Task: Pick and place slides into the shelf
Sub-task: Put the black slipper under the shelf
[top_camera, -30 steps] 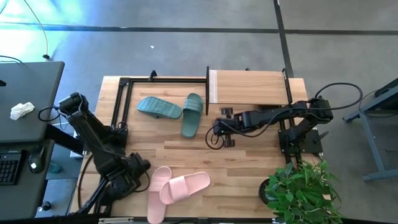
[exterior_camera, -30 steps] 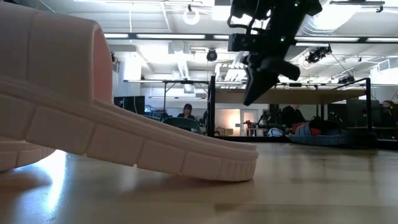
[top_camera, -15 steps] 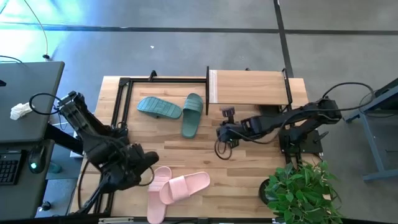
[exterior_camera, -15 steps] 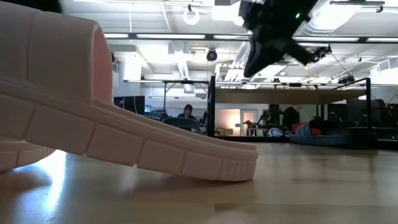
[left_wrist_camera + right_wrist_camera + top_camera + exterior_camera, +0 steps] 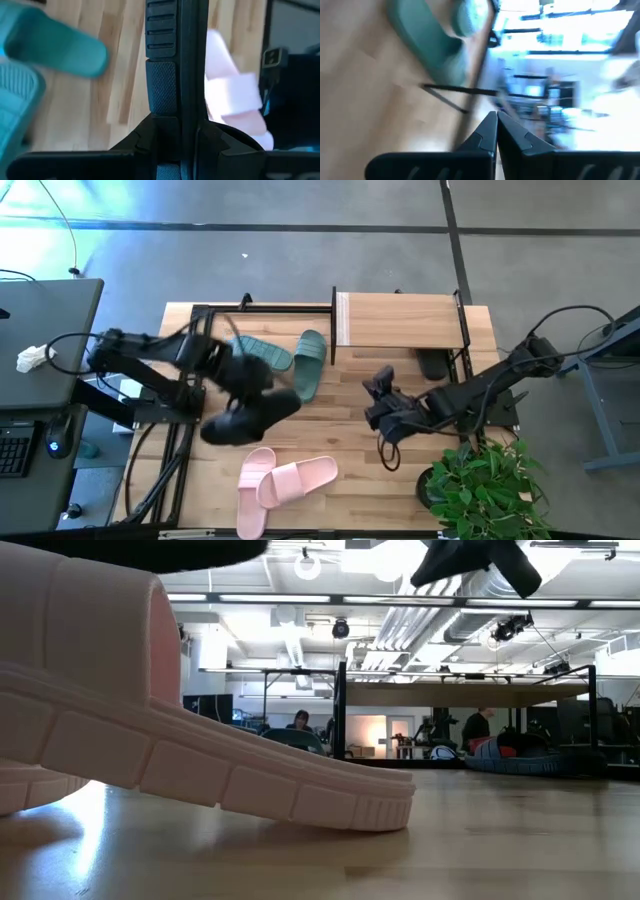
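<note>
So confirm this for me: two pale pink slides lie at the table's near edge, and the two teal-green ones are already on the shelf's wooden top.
Not quite. The high view shows the two pink slides at the near edge, but the teal-green slides lie on the table inside the black metal frame, beside the shelf, not on its wooden top, which is bare.

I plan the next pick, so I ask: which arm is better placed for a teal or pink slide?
Probably the left. The left gripper hangs over the table between the teal slides and the pink slides, while the right gripper is farther from both pairs.
</note>
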Controlling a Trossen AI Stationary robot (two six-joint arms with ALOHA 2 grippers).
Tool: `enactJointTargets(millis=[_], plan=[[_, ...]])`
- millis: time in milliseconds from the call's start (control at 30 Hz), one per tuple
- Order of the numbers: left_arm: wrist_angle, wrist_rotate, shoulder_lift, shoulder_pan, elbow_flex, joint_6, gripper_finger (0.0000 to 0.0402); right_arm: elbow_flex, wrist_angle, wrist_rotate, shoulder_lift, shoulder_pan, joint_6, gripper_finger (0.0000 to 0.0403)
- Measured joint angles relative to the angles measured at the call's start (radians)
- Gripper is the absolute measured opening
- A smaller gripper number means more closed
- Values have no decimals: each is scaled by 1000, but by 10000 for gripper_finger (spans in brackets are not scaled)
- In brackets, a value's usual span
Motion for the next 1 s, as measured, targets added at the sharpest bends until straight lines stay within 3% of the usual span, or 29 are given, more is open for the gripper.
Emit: enactJointTargets(millis=[167, 400, 600, 800, 1000], plan=[[70, 208, 33, 203, 2, 173, 66, 0, 80, 63, 2, -5, -296, 0], [98, 512, 150, 378, 1, 374, 66, 1, 364, 14, 2, -67, -659, 0], [78, 632, 220, 463, 1, 503, 66, 1, 555, -108, 2, -83, -846, 0], [59, 733, 233, 540, 1, 564, 65, 2, 599, -308, 16, -74, -847, 0], [60, 799, 233, 568, 1, 580, 65, 2, 656, -337, 96, -114, -1003, 10]])
